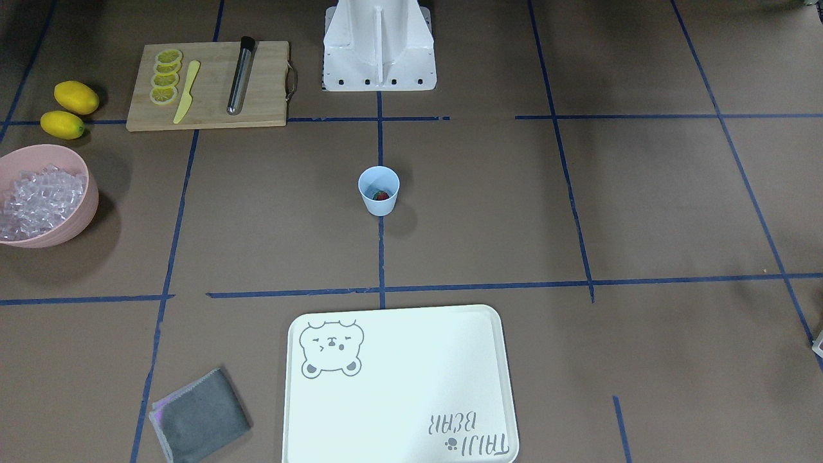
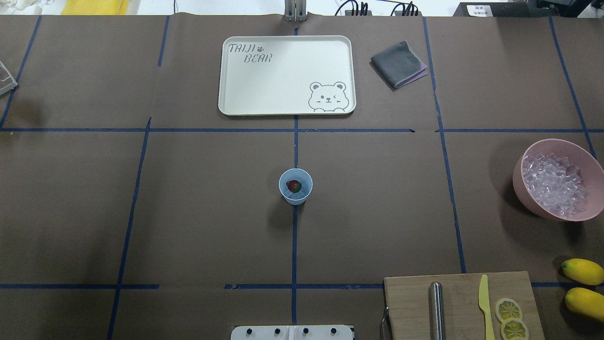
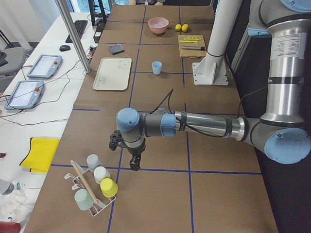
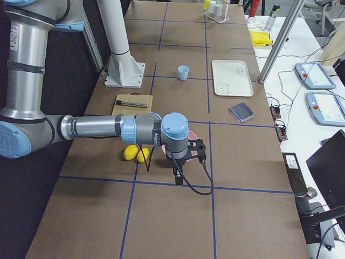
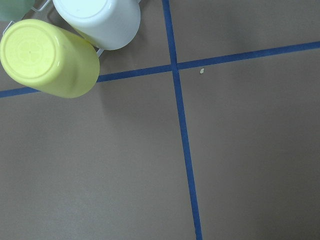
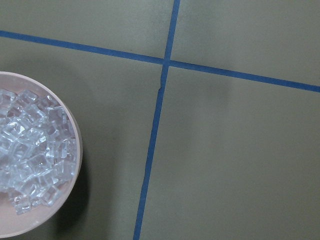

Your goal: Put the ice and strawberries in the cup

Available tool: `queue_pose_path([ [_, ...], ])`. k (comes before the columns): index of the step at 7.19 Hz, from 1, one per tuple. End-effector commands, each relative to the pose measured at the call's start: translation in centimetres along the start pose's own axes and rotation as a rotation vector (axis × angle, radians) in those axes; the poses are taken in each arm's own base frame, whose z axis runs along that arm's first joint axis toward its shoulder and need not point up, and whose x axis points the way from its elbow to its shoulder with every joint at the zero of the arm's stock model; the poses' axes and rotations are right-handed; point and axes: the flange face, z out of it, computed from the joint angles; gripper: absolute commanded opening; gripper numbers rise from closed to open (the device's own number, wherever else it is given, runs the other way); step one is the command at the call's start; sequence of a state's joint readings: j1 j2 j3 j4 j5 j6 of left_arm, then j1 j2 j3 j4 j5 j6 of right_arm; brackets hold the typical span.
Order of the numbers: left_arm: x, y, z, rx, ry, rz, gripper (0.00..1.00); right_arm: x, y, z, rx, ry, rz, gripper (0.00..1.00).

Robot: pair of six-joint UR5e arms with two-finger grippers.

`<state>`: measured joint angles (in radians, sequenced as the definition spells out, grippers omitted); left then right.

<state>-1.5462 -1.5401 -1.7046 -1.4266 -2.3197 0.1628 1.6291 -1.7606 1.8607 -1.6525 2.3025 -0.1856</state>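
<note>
The pale blue cup (image 1: 379,190) stands upright at the table's middle, also in the overhead view (image 2: 296,186). A red strawberry (image 1: 382,195) lies inside it (image 2: 293,185). The clear ice cubes (image 2: 557,184) fill a pink bowl (image 2: 519,165) at the robot's right, also in the right wrist view (image 6: 30,155). My left gripper (image 3: 133,162) hangs over the table's left end, far from the cup. My right gripper (image 4: 178,177) hangs beside the pink bowl. Both show only in the side views, so I cannot tell whether they are open or shut.
A white bear tray (image 2: 226,71) and a grey cloth (image 2: 398,63) lie at the far side. A cutting board (image 2: 410,302) bears lemon slices, a yellow knife and a metal rod. Two lemons (image 2: 583,271) lie by it. A rack of upturned cups (image 5: 50,57) stands near the left gripper.
</note>
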Motion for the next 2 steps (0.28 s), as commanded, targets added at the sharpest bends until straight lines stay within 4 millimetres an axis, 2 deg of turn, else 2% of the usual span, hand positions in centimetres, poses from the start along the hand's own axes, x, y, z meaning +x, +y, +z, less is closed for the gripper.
queue_pose_path([
  [1, 0.00, 0.00, 0.01, 0.000, 0.001, 0.000, 1.00, -0.02, -0.06, -0.04, 0.001, 0.000, -0.001, 1.00],
  [2, 0.05, -0.01, -0.04, 0.001, 0.001, 0.001, 1.00, 0.01, 0.02, 0.01, 0.000, 0.000, 0.003, 1.00],
])
